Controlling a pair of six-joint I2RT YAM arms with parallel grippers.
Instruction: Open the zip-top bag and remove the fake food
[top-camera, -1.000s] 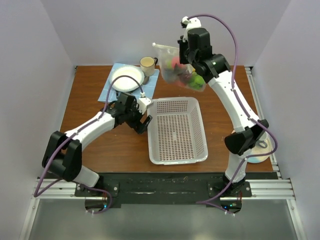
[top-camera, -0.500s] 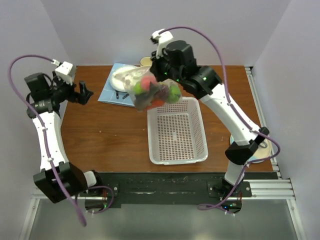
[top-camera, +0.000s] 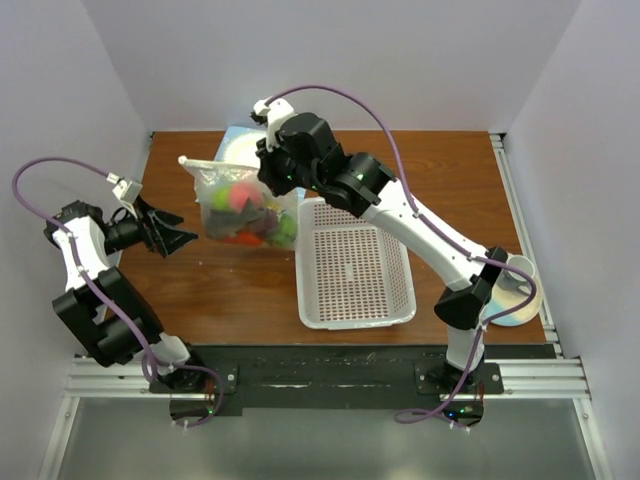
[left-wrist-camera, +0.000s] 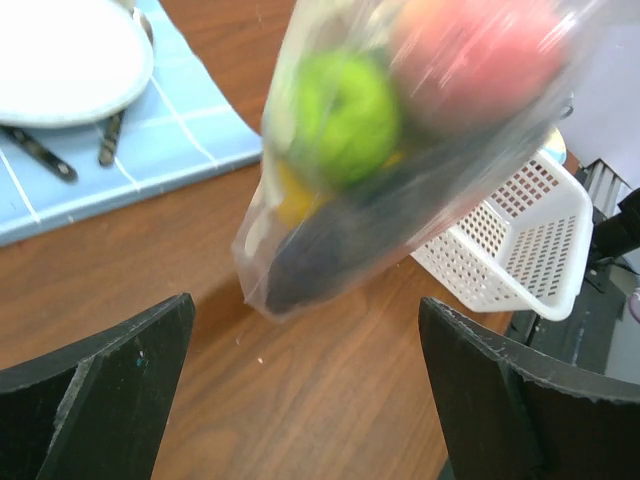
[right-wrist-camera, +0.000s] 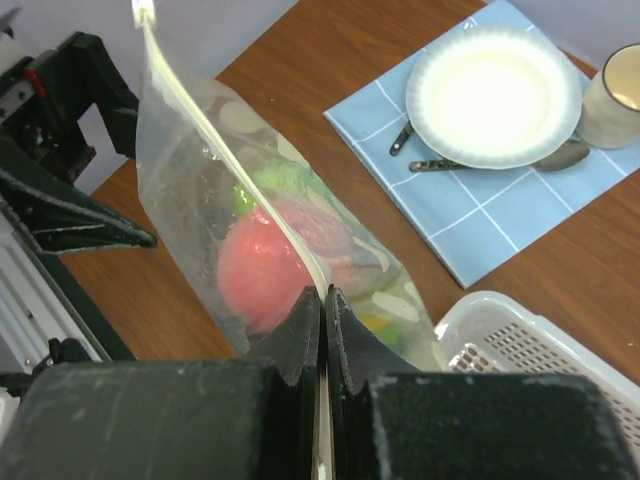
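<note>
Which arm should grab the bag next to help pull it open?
Probably left. The right gripper is shut on the top edge of the zip-top bag, holding it up, while the left gripper is open, empty and facing it.

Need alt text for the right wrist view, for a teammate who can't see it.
The right tool pinches the top edge of the zip-top bag, fake food inside, over the wooden table. Behind: a white plate on a blue mat.

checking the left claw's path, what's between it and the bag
Nothing: in the left wrist view only bare table shows between the open left claw and the zip-top bag.
</note>
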